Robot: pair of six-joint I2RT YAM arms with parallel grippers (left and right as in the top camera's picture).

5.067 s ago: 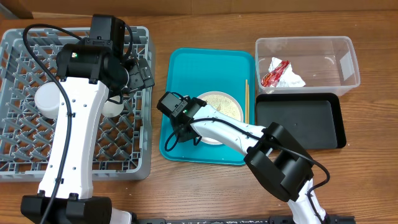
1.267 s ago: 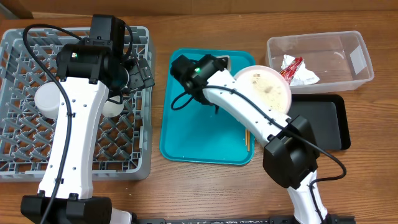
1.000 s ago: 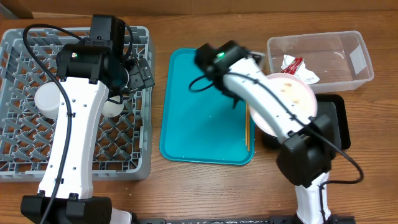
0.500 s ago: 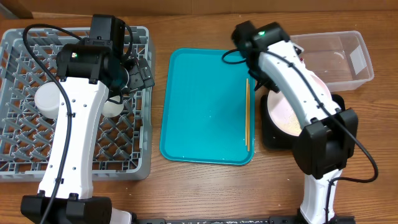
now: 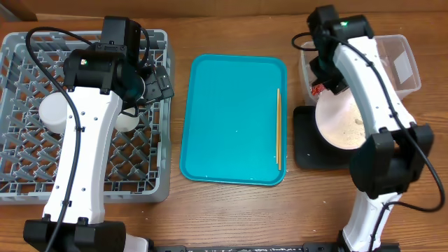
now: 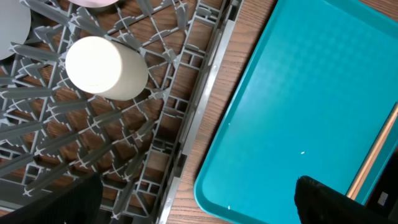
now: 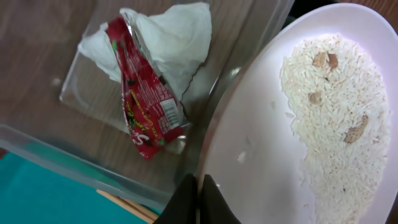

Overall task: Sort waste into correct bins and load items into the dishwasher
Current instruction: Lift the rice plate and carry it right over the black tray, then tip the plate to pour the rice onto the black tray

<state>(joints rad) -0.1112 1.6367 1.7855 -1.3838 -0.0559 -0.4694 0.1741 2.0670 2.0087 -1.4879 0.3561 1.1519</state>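
Large plate [image 5: 343,126] hangs over the black tray [image 5: 305,143], just beside the clear tub [image 5: 402,66]. The right fingers [image 7: 186,202] are pressed together on its rim. The held edge is the one nearest the tub, and the plate looks tilted. The rice grains [image 7: 329,124] lie across the dish from the fingers, toward the free edge. That is the relation that matters: to shed the grains, the free edge probably has to dip further while staying above the tray, not the tub or the desk [image 5: 231,210]. The red wrapper [image 7: 146,106] and white tissue [image 7: 177,37] already sit in the tub. The left fingers [image 6: 329,202] are spread wide and hold nothing. They are well apart from the plate, over the dish rack [image 5: 28,157] near a white cup [image 6: 102,68], so the right arm is clearly the nearer one.
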